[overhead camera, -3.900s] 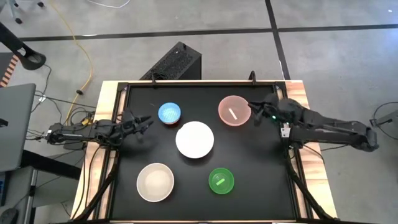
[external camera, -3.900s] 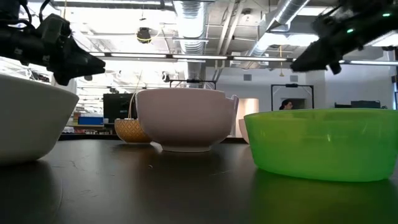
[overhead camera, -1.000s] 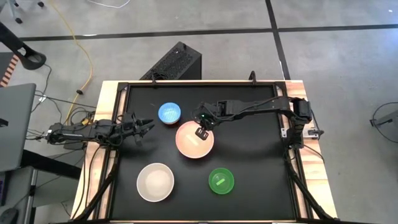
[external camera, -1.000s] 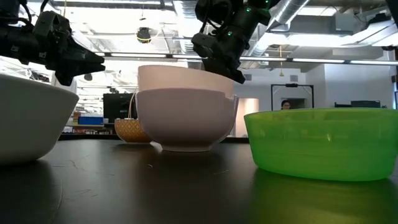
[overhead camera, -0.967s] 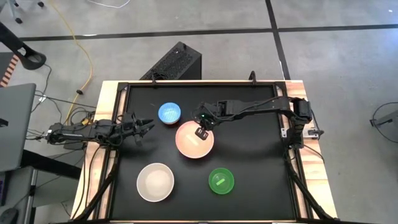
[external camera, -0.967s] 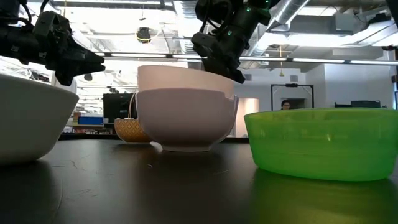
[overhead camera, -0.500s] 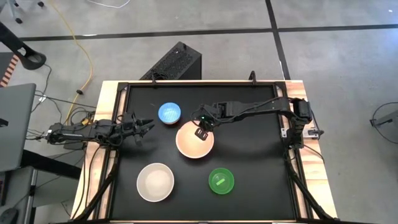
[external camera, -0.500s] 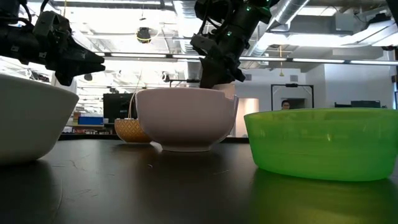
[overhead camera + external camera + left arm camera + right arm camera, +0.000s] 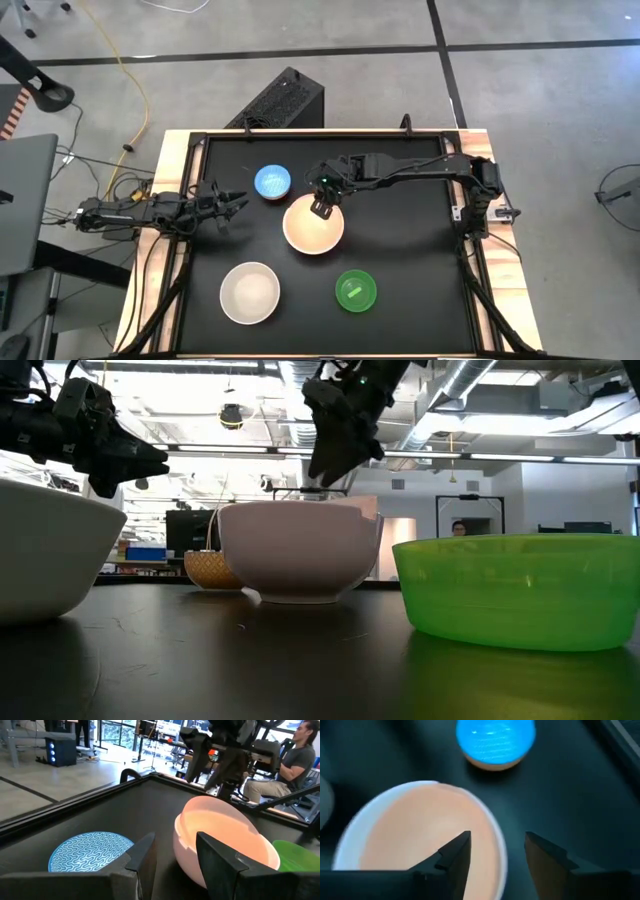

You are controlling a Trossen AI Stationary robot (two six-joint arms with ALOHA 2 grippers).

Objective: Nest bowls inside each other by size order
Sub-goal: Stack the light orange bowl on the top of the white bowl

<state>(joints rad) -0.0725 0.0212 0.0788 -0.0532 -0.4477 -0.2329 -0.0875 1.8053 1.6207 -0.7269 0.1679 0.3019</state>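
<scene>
The translucent pink bowl (image 9: 314, 228) sits nested inside the large white bowl (image 9: 295, 550) at the table's middle; only the white rim (image 9: 502, 855) shows around it. My right gripper (image 9: 322, 204) hangs open just above the far rim of this pair and touches nothing. In the right wrist view (image 9: 497, 852) its fingers stand on either side of the rim. The light blue bowl (image 9: 272, 181) stands far left of the pair. The cream-white bowl (image 9: 250, 293) stands near left and the green bowl (image 9: 355, 290) near right. My left gripper (image 9: 236, 198) waits open and empty left of the blue bowl.
A raised black frame (image 9: 300, 133) runs round the dark table top. The right end of the table (image 9: 410, 240) holds no objects. A person (image 9: 295, 755) sits beyond the table's edge in the left wrist view.
The pink bowl, which stood high on the white bowl's rim in my right gripper, has sunk down level inside the white bowl. My right gripper has let it go and risen clear, drifting slightly toward the far edge.
</scene>
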